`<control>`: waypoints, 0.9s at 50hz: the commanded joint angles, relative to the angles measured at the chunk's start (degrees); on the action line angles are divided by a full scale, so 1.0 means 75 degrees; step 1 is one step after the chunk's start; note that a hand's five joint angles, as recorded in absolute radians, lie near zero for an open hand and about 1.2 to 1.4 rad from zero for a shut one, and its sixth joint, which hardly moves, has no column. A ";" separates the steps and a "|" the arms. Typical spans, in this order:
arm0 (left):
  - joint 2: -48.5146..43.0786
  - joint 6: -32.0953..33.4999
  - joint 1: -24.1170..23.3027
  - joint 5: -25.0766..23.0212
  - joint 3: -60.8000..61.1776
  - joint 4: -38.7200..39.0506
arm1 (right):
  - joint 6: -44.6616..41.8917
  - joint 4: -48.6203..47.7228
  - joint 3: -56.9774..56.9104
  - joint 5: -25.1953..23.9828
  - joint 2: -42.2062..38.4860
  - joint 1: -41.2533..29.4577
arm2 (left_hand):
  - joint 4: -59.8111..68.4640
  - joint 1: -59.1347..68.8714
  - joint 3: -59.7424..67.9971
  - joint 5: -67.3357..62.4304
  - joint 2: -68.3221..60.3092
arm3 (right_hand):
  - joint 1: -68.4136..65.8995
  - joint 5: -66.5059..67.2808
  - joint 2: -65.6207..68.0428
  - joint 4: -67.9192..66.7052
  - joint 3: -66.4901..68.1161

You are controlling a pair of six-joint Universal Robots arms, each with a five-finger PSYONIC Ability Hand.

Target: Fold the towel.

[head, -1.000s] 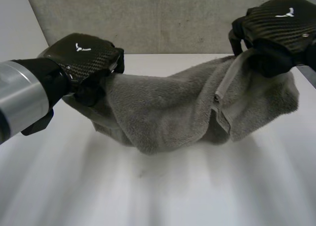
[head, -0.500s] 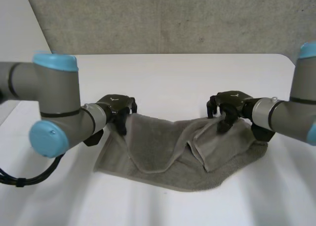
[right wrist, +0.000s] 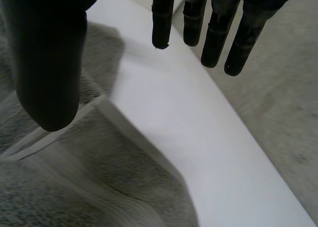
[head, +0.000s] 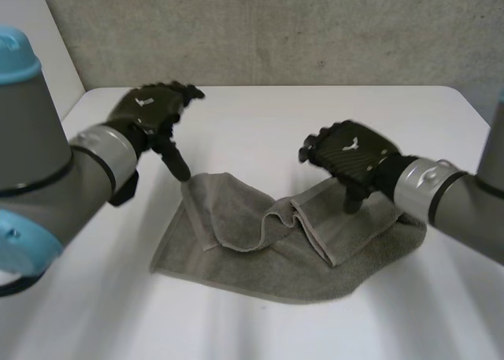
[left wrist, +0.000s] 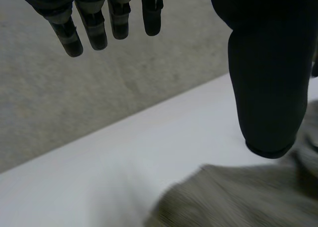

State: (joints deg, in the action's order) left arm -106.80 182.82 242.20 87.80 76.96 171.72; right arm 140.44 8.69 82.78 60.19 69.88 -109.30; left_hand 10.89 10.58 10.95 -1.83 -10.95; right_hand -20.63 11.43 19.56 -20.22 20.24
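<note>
A grey towel [head: 260, 254] lies rumpled on the white table [head: 260, 124], its far edge folded toward the front in two loose flaps. My left hand [head: 150, 112] is open above the towel's far left corner, thumb pointing down just beside it. My right hand [head: 346, 151] is open over the far right flap, its thumb tip at or just above the cloth. In the left wrist view the fingers [left wrist: 94, 28] are straight and the thumb [left wrist: 266, 78] hangs over the towel [left wrist: 233, 197], holding nothing. In the right wrist view the fingers [right wrist: 218, 38] are spread straight beyond the towel [right wrist: 74, 177].
A grey wall [head: 268, 29] stands behind the table's far edge. Bare table runs around the towel on all sides. The table's edge [right wrist: 248, 152] passes near my right hand's fingertips.
Both hands have opened and let go of the towel. The towel, held up a second ago, now lies on the table, and both hands have lifted off it.
</note>
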 commanded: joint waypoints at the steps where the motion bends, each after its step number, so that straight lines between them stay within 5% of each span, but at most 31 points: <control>1: 0.0014 0.0022 -0.0465 0.0024 0.0998 0.0061 | -0.0536 -0.0056 -0.0196 0.0189 -0.0762 -0.0636 | 0.0381 0.0422 0.0373 -0.0256 -0.0372 | -0.0142 0.0035 0.0285 -0.0197 0.0193; 14: -0.0595 -0.0400 -0.0770 0.0106 0.2091 0.1186 | -0.1874 -0.0560 -0.0877 0.1361 -0.2087 -0.1059 | 0.0919 0.0961 0.0912 -0.0794 -0.0911 | -0.1420 0.1313 0.1563 -0.1475 0.1471; 23: -0.1414 -0.1044 -0.1063 0.0083 0.1951 0.1771 | -0.2014 -0.1193 -0.0818 0.1572 -0.2041 -0.1024 | 0.1435 0.1476 0.1427 -0.1310 -0.1426 | -0.7711 0.7604 0.7854 -0.7766 0.7763; 28: -0.1884 -0.0998 -0.1227 0.0095 0.1634 0.2217 | -0.1968 -0.1228 -0.0853 0.1665 -0.1924 -0.0954 | 0.2041 0.2082 0.2033 -0.1916 -0.2032 | -0.7916 0.7809 0.8059 -0.7971 0.7968; 36: -0.2845 -0.0927 -0.1251 0.0411 0.0626 0.2499 | -0.0936 -0.1744 -0.1404 0.2873 -0.1232 -0.0836 | 0.4687 0.4729 0.4680 -0.4562 -0.4678 | -0.7916 0.7809 0.8059 -0.7971 0.7968; 41: -0.3150 -0.0425 -0.1216 0.0984 -0.0496 0.2522 | 0.0630 -0.2854 -0.1848 0.3411 -0.0343 -0.0041 | 0.9140 0.9181 0.9133 -0.9015 -0.9131 | -0.7916 0.7809 0.8059 -0.7971 0.7968; 45: -0.3150 0.0174 -0.1157 0.1079 -0.1202 0.2592 | 0.1183 -0.3417 -0.2164 0.3727 -0.0154 0.0240 | 0.9215 0.9256 0.9207 -0.9090 -0.9206 | -0.7916 0.7809 0.8059 -0.7971 0.7968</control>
State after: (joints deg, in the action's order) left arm -130.06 178.73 232.97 93.98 75.20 190.78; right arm 141.82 -10.27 69.78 84.87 65.44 -111.36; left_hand 65.70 65.08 65.62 -55.08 -65.73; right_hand -76.55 67.05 75.75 -76.80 76.67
